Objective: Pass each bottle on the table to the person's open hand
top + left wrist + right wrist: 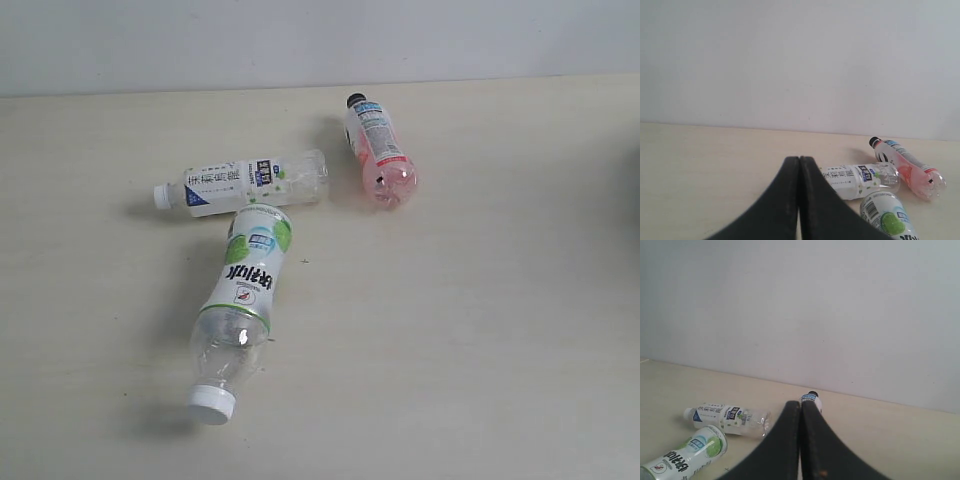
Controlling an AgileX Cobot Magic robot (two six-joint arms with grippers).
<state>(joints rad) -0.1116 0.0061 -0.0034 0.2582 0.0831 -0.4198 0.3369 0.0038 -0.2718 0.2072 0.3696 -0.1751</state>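
On the pale tabletop [480, 350], exterior view, three bottles lie on their sides. The green-labelled bottle [247, 290] is at about 7 o'clock from the frame's centre, its white cap pointing to 7 o'clock. The blue-labelled bottle [243, 183] is at 10 o'clock, cap pointing to 9 o'clock, and the green-labelled bottle's base seems to touch its flank. The pink bottle [380, 152] is at 1 o'clock, apart from that pair, black cap pointing to 11 o'clock. A fourth bottle and the person's open hand appear in no view. The left hand [799, 160] and the right hand [801, 404] each show both fingers pressed flat together, holding nothing, with the bottles lying beyond their tips. Judged from their clear, seemingly empty walls, the bottles should be light and thin-skinned. A hard squeeze would likely dent them, and a round body lying flat may roll at a sideways nudge. Whether the pink bottle holds liquid or is merely tinted cannot be told. The label band at mid-body looks the best purchase, with the fingers set across the long axis. The green-labelled bottle's narrowed waist offers a natural seat, while caps and necks are probably too small and slick.
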